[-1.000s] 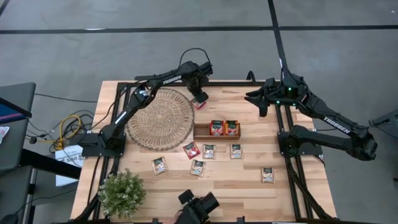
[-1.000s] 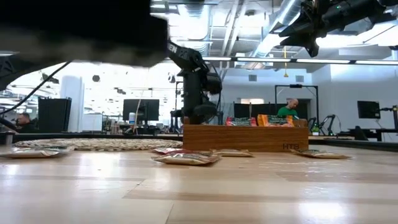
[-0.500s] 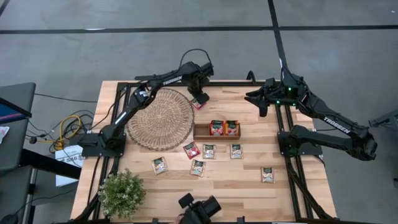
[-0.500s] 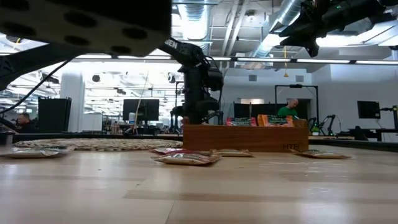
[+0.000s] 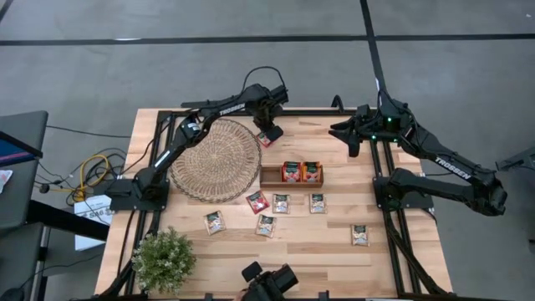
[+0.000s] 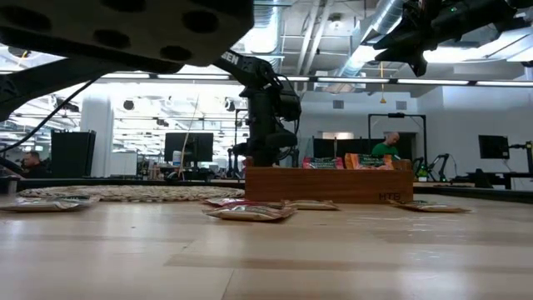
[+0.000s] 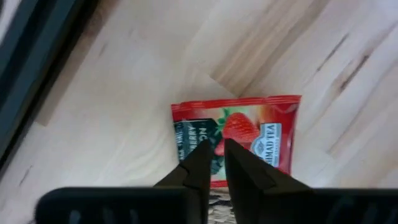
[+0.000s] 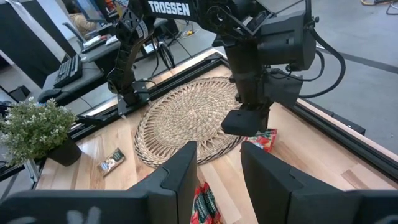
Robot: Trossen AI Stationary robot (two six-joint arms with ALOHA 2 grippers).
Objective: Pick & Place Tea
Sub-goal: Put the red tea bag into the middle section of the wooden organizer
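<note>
Red square paper tea sachet with a strawberry label (image 7: 239, 140) lay flat on the light wooden table (image 5: 393, 242), just off the far rim of the round woven straw mat (image 5: 216, 159), near the table's far edge. Left gripper (image 7: 214, 163) sat directly over it, the two dark fingers nearly pressed together with only a thin slit between, tips over the sachet's near middle; whether they pinched or touched the paper could not be told. The sachet lay square-on under the tips, its printed side up, so the next move likely turned on a straight drop or lift there, no sideways reach. Left arm was clearly the nearer one. Right gripper (image 8: 217, 163) hung raised over the far right of the table, well apart, fingers spread and empty. Long brown wooden compartment tray (image 5: 291, 176) with two red sachets (image 5: 301, 171) standing in it sat mid-table; more loose sachets (image 5: 280, 203), pale and one red, lay in front of it.
</note>
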